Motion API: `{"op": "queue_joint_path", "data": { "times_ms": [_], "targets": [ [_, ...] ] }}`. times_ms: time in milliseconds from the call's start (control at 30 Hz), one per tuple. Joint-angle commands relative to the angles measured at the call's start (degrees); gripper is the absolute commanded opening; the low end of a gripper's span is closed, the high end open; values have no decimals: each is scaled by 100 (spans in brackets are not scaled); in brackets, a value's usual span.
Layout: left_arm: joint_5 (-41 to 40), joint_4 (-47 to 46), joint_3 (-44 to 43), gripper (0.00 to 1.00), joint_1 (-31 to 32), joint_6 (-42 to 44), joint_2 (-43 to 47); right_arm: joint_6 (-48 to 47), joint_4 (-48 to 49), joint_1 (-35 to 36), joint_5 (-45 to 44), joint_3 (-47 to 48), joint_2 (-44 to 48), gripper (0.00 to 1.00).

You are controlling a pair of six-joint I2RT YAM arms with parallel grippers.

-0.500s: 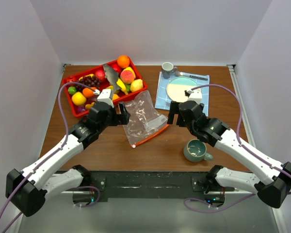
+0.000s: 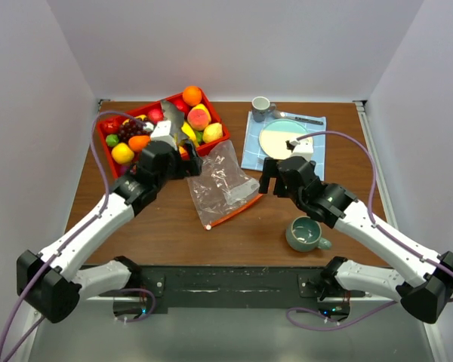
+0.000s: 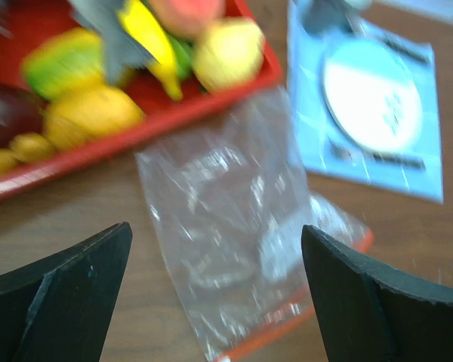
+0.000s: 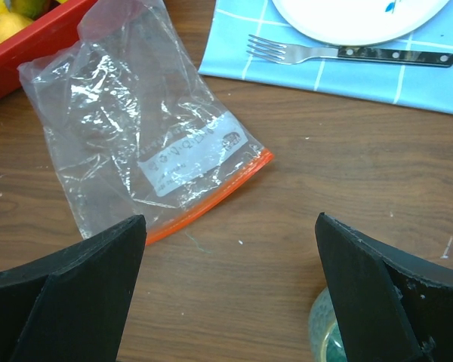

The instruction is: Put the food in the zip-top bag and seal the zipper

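The clear zip-top bag [image 2: 223, 183] lies flat and empty on the table, its orange-red zipper strip [image 2: 238, 211] along the near edge. It also shows in the left wrist view [image 3: 226, 219] and the right wrist view [image 4: 136, 136]. The toy food [image 2: 162, 124] fills a red tray [image 2: 215, 143] at the back left; a lemon [image 3: 226, 49] and a banana [image 3: 155, 38] show in the left wrist view. My left gripper [image 2: 187, 167] is open and empty between tray and bag. My right gripper [image 2: 269, 181] is open and empty just right of the bag.
A blue placemat [image 2: 251, 154] with a plate [image 2: 281, 138], fork [image 4: 347, 53] and a small grey cup [image 2: 261, 106] lies at the back right. A green mug [image 2: 305, 234] stands near the right arm.
My left arm has moved back toward the red tray, its gripper now at the tray's near right corner. The right arm and the bag have not moved.
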State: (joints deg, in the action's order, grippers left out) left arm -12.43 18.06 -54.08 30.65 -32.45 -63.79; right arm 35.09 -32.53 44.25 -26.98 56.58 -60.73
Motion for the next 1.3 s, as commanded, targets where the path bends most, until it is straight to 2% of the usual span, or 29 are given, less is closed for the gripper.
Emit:
{"op": "queue_joint_path", "data": {
  "times_ms": [0, 133, 167, 233, 400, 533, 667, 800, 1067, 1167, 1267],
  "targets": [
    [-445, -22, -935, 100, -1049, -209, -616, 121, 388, 13, 324, -112, 18, 99],
    [-157, -205, -982, 91, -1141, 27, -1056, 68, 406, 5, 509, -68, -141, 99],
    [228, -355, -790, 89, -1106, 37, -961, 42, 414, 13, 518, -77, -202, 99],
    [389, -793, -70, 88, -817, 115, -750, -2, 388, 14, 580, -103, -264, 99],
    [-251, -919, 976, 86, 746, 467, -152, -11, 222, 14, 370, -138, -81, 98],
    [-164, -1480, 1471, 84, 1363, 896, 218, 111, -339, 5, -403, -24, 655, 99],
    [21, -1622, 1183, 84, 1820, 1380, -368, 366, -675, 14, -843, 90, 1501, 99],
    [-567, -1447, 567, 88, 2593, 1846, -1257, 455, -833, 22, -984, 160, 2143, 99],
    [-1717, -806, -645, 90, 3051, 2392, -2856, 613, -1106, 5, -818, 179, 2346, 99],
    [-2272, -454, -919, 90, 3130, 2401, -3332, 639, -1115, 14, -713, 135, 2338, 98],
    [-2440, -435, -946, 90, 3166, 2418, -3623, 648, -1097, 22, -668, 108, 2320, 99]
  ]
}}
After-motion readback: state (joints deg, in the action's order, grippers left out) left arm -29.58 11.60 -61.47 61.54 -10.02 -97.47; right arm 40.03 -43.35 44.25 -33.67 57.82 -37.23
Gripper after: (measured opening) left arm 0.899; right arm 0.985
